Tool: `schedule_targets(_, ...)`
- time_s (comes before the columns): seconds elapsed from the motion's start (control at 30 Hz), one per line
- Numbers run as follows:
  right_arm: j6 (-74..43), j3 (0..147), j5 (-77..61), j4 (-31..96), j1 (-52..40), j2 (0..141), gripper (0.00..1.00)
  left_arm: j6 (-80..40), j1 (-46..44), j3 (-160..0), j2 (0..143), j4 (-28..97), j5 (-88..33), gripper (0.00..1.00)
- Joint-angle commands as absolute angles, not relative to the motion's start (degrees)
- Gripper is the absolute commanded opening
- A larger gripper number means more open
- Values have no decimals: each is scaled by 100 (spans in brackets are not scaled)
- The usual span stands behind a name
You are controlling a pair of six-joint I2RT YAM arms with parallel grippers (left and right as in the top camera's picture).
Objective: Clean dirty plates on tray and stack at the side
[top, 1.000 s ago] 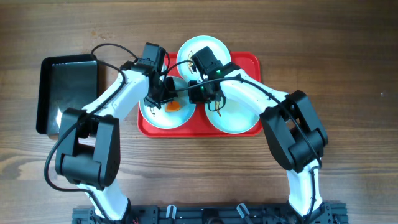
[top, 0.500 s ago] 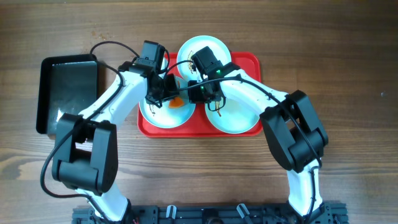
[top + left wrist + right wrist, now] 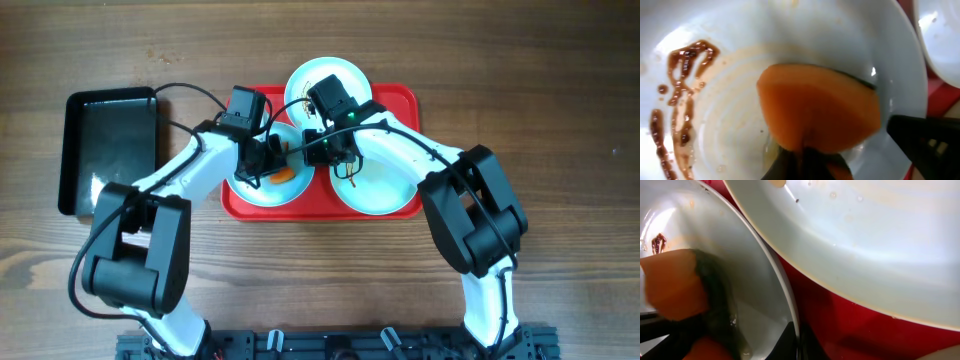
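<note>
**dan_k:** Left gripper is clamped onto an orange sponge, pinching it from the bottom edge of the left wrist frame. The sponge is pressed against the inside of the sauced plate, a bit right of centre. The brown sauce streaks run down the left side of that frame, apart from the sponge, with a faint brownish smear in between.

**rigwatcher:** Yep, and from overhead that plate is in the lower left of the red tray. The right gripper comes in at the plate's upper-right edge. The right wrist view shows a dark finger on each side of the rim at the bottom of the frame, so it looks pinched onto the rim.

**dan_k:** Where are the other two?

**rigwatcher:** Second plate is in the lower right of the tray, just beside the sauced one and partly under the right arm. Third plate is at the top, hanging over the tray's upper rim. I can't tell whether any rims touch. There's also a black tray at the left of the frame on the wooden table, apart from the red one.
</note>
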State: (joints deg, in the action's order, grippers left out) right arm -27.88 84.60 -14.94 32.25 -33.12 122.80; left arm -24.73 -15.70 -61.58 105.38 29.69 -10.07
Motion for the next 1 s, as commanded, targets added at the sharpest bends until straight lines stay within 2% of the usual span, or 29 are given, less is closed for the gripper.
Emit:
schedule_targets(0.0, -2864, 8385, -1332, 3218, -3304, 12453, 4, -2488, -1586, -5745, 10604, 3103, 156, 4)
schedule_targets(0.3, -2864, 8385, -1332, 3216, -3304, 12453, 4, -2486, -1586, -5625, 10602, 3105, 1645, 4)
schedule_targets(0.53, -2862, 8385, -1330, 3216, -3304, 12453, 4, -2484, -1588, -5734, 10401, 3229, 2156, 4)
schedule_targets(0.7, -2862, 8385, -1330, 3214, -3304, 12453, 4, -2484, -1592, -5968, 10082, 3367, 1911, 4)
schedule_targets(0.97, -2864, 8385, -1332, 3194, -3304, 12453, 4, -2445, -1592, -5992, 9679, 3127, 113, 4)
